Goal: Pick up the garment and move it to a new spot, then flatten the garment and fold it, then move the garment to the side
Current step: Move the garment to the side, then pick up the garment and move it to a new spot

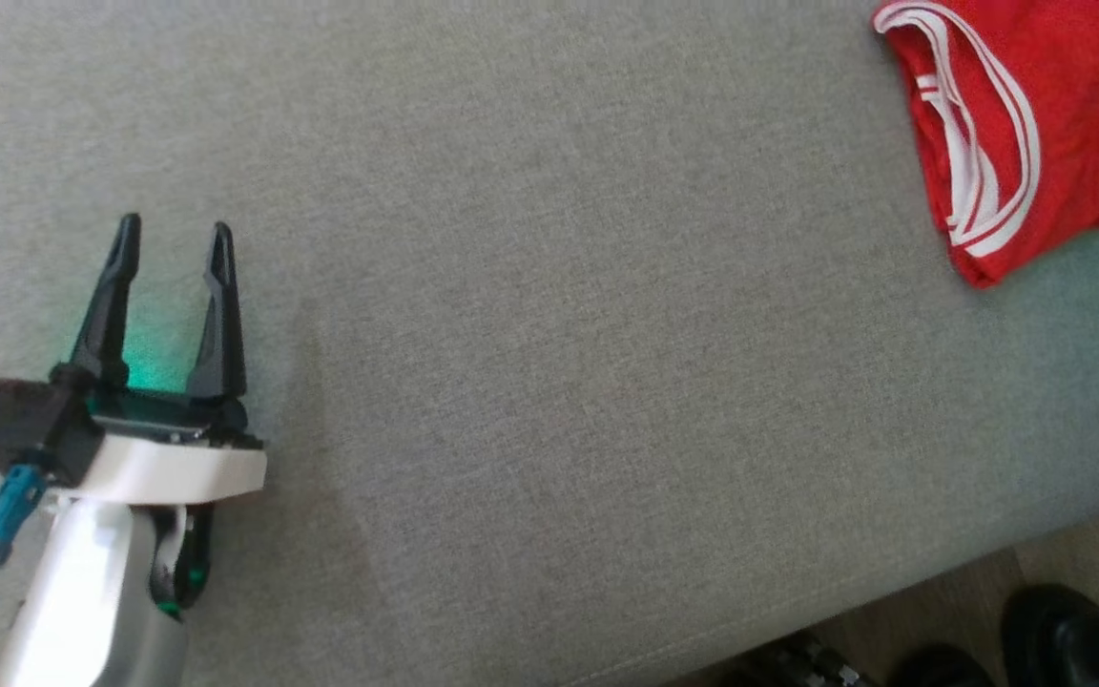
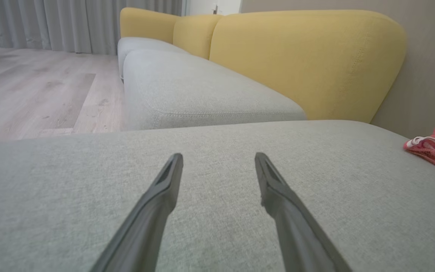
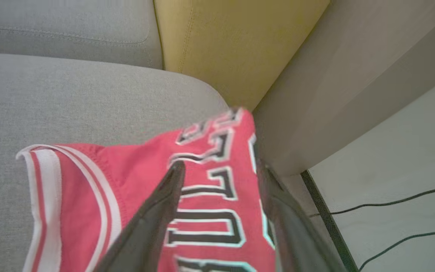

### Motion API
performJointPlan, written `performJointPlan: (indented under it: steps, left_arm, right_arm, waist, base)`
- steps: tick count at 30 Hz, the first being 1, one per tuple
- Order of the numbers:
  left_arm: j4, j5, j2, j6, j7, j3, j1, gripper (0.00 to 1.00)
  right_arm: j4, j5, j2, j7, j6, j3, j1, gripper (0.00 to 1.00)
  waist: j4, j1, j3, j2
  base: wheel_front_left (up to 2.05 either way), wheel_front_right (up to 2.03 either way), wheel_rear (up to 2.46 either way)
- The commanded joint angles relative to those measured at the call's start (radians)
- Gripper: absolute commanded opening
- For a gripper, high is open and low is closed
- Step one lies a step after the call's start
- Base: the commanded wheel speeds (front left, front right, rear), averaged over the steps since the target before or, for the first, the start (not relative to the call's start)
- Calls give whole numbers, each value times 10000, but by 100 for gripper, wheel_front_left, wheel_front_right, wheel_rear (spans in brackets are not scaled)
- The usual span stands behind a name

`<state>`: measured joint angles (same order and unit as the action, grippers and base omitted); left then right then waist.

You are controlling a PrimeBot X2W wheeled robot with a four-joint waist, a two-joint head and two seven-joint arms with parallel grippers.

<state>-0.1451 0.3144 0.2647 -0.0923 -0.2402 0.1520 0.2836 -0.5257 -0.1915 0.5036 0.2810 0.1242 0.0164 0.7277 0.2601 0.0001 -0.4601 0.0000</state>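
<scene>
The right gripper [image 3: 219, 170] is sitting closest to its wrist camera, its two dark fingers standing apart and clamping nothing. The red garment [image 3: 127, 181] is lying under and between them, its black-and-white lettering showing in the gap. The cloth is looking slightly blurred there, so I cannot tell whether the fingertips are touching it or hanging just above it.

Going outward from that claw, the garment's white-striped trim is pointing toward nine o'clock, and bare grey seat cushion [image 3: 70, 94] is spreading beyond it toward ten and eleven. At twelve o'clock the yellow backrest [image 3: 232, 45] is rising, and from one to three o'clock the sofa's end is dropping away to a pale floor where thin dark cables [image 3: 391, 204] are trailing.

From the head camera, the left gripper [image 1: 175, 234] is resting low at eight o'clock, its fingers also spread wide and empty over the cushion. The garment is lying well apart from it, up at two o'clock and partly cut off by the picture's edge.

To my eye the job is nearing its end. The garment is looking compact and layered, as if folded, and it is sitting at the far right end of the seat, near the backrest. That suits the last step, moving it to the side. Part of the cloth is out of view, so I cannot judge how neat the fold is. What seems left is drawing the right arm clear without dragging the fabric.
</scene>
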Motion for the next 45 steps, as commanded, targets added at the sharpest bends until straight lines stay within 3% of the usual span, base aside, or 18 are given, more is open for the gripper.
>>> performJointPlan:
  steps: [1, 9, 18, 24, 29, 45]
  left_arm:
    - [200, 63, 94, 51, -95, -307, 3, 100]
    - [-532, 302, -425, 88, -201, -465, -719, 100]
    - [-486, 205, -985, 180, -213, -1215, -2230, 100]
    - [-338, 12, -1217, 163, -214, -1482, -2902, 100]
    - [-398, -103, -1274, 94, -215, -1527, -3072, 100]
    - [-591, -189, -1425, 2, -215, -1592, -2940, 100]
  right_arm:
    - [407, 59, 217, -140, 65, 51, -96, 100]
    - [1242, -598, -200, -960, 65, 668, -907, 100]
    - [3415, -1094, -1580, -2770, 65, 1116, -3677, 100]
    - [4045, -639, -2584, -3119, 65, 843, -5619, 100]
    - [4156, -367, -3034, -3245, 65, 814, -6478, 100]
    - [4274, -12, -3531, -3067, 65, 514, -6995, 100]
  waist:
    - [-118, -1, 273, 0]
    - [-603, -1, 2049, 0]
    - [-1320, -1, 3797, 0]
    - [-1856, -1, 4240, 0]
    - [-2237, -1, 4433, 0]
    - [-2638, -1, 4489, 0]
  base:
    - [0, 0, 0]
    - [0, 0, 0]
    - [0, 0, 0]
    - [0, 0, 0]
    - [0, 0, 0]
    - [0, 0, 0]
